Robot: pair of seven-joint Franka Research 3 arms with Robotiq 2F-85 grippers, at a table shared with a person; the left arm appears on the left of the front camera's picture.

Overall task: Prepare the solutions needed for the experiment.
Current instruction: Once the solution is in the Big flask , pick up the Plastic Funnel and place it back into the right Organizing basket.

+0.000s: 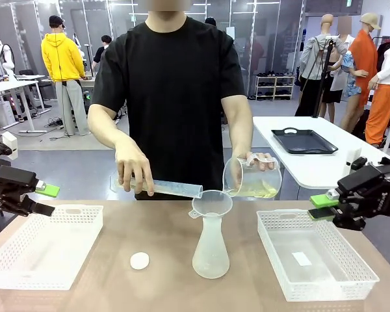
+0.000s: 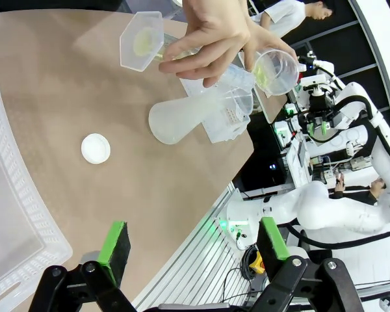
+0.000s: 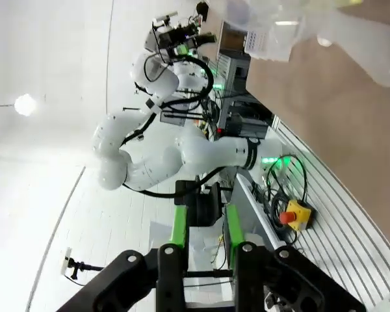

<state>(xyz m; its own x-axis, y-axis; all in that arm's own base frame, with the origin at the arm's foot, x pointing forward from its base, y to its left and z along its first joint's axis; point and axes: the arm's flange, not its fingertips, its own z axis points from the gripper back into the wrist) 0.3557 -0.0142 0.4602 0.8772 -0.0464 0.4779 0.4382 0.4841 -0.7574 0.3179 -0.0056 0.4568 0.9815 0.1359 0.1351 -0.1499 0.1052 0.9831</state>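
Grey floor (image 1: 78, 156), white side table (image 1: 299, 170) with black tray (image 1: 303, 140), low shelves (image 1: 275, 86) behind.

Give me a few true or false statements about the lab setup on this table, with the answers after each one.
1. A funnel sits in the neck of the upright flask. True.
2. The white cap lies inside the left basket. False: it lies on the bare table, between that basket and the flask.
3. The person tilts a beaker holding yellow-green liquid toward the funnel. True.
4. The left end effector grips the graduated cylinder. False: it is open and empty near the left basket, and the person's hand holds the cylinder.
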